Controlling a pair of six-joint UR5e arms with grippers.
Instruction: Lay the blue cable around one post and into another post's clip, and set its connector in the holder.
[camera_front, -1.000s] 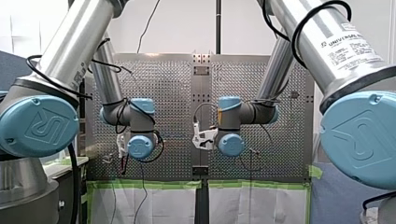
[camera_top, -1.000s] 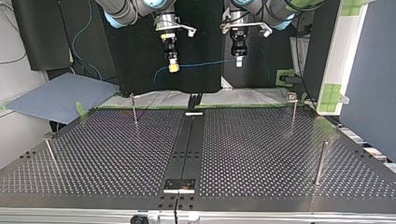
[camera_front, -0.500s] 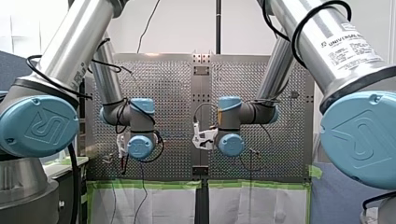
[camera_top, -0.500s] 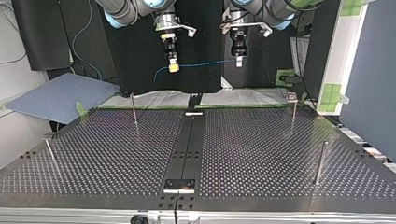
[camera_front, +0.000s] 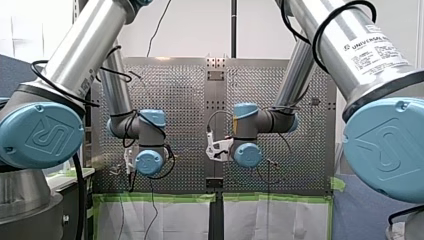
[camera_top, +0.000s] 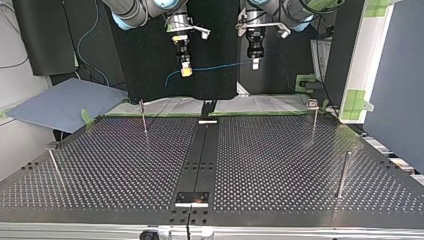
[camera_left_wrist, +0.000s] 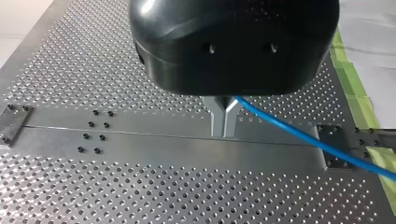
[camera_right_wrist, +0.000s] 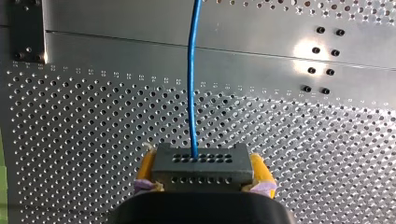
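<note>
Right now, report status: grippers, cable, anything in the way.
Left gripper shut on blue cable. Right gripper shut on connector. Cable in air, clear of posts.

Blue-grey sheet (camera_top: 60, 102) beside perforated table (camera_top: 280, 160)

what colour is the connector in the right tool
Dark grey connector, clearest in the right wrist view.

Our left arm (camera_front: 82, 47) and right arm (camera_front: 340, 45) are silver tubes with pale blue joint caps (camera_front: 37, 135), looped by black cables (camera_front: 317, 47); the right reads UNIVERSAL ROBOTS (camera_front: 372, 46). Our left hand (camera_left_wrist: 224, 125) has a black housing, our right hand (camera_right_wrist: 203, 169) yellow pads (camera_right_wrist: 259, 169).
</note>
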